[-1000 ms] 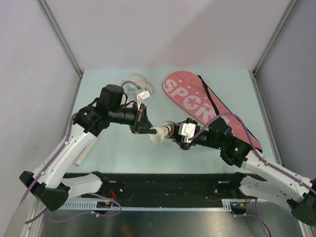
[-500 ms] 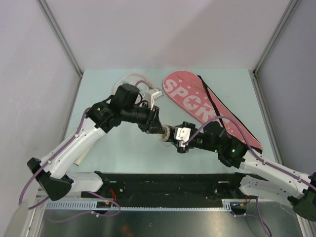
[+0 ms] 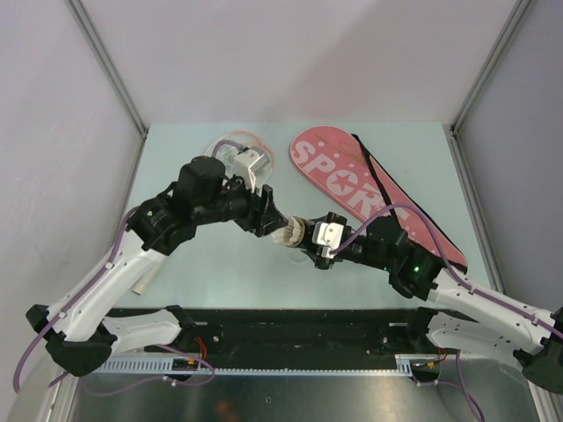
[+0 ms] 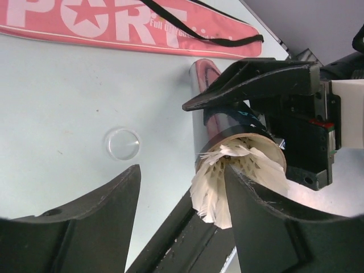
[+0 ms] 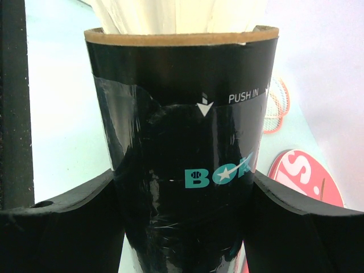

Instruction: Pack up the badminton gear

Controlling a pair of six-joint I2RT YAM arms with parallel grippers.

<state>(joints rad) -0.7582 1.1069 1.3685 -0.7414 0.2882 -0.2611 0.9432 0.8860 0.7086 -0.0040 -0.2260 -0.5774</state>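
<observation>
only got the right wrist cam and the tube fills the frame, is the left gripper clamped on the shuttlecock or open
Observer: Open. In the left wrist view the left gripper has its fingers spread apart. The shuttlecock sticks feathers-out from the mouth of the tube, beside one finger.
Operator: any cap around
Observer: Yes, a small clear round cap lies flat on the table, apart from the tube.
Operator: where's the racket
Observer: The racket lies at the back of the table, left of centre, partly hidden under the left arm.
</observation>
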